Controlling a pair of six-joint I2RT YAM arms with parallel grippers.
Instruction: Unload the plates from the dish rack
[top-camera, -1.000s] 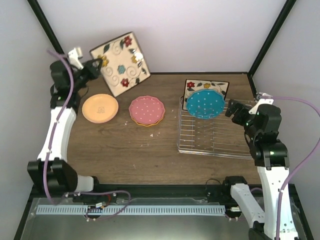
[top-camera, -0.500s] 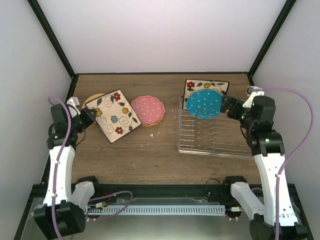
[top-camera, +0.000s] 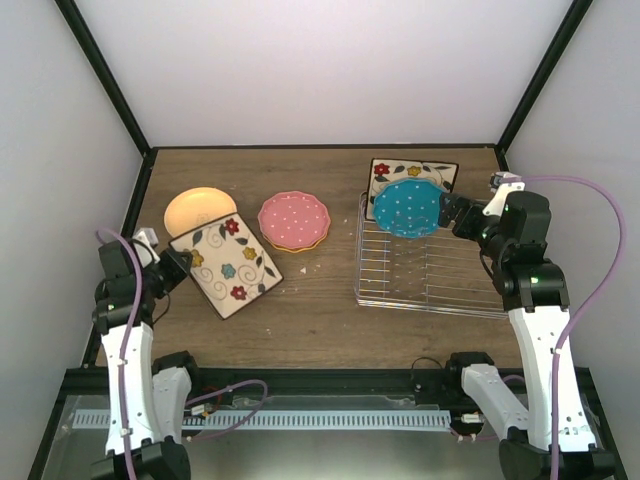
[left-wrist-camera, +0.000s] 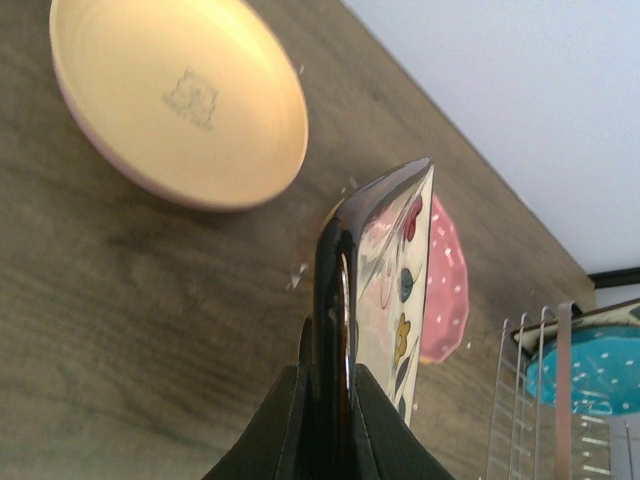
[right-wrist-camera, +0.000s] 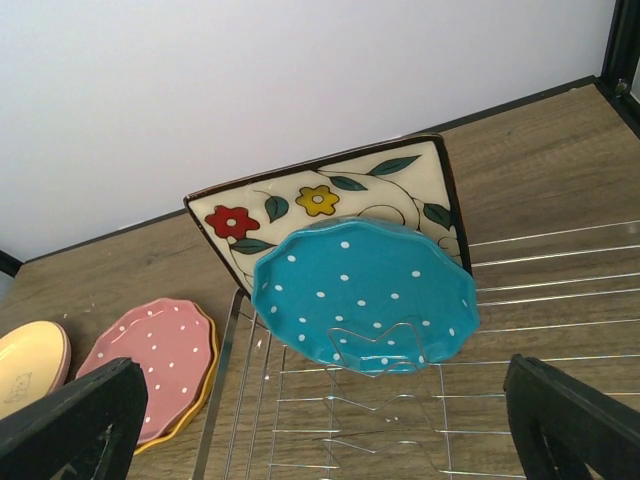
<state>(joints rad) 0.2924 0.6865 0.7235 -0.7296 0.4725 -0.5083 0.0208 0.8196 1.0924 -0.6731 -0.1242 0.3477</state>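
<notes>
1 square plate (top-camera: 225, 263) lower, nearer now | left fingers (left-wrist-camera: 285, 425) clamp it | right fingers (right-wrist-camera: 75, 420) spread

The left gripper (left-wrist-camera: 330, 405) pinches a square cream flower-patterned plate (left-wrist-camera: 390, 260) edge-on by its dark rim. Up and left of that plate, a round yellow plate (left-wrist-camera: 180, 95) lies on the brown wooden table (left-wrist-camera: 120, 330). To its right are a pink white-dotted plate (left-wrist-camera: 446, 290) and a silver wire rack (left-wrist-camera: 528, 400) with a teal dotted plate (left-wrist-camera: 588, 368).

the dish rack (top-camera: 430, 275) sits at the right of the table (top-camera: 330, 320), with a round plate (top-camera: 410, 208) standing at its far end in front of a square plate (top-camera: 385, 172). left of the rack lies a plate stack (top-camera: 293, 220), farther left a lone plate (top-camera: 198, 208), and just in front of that a second square plate (top-camera: 225, 265).
</notes>
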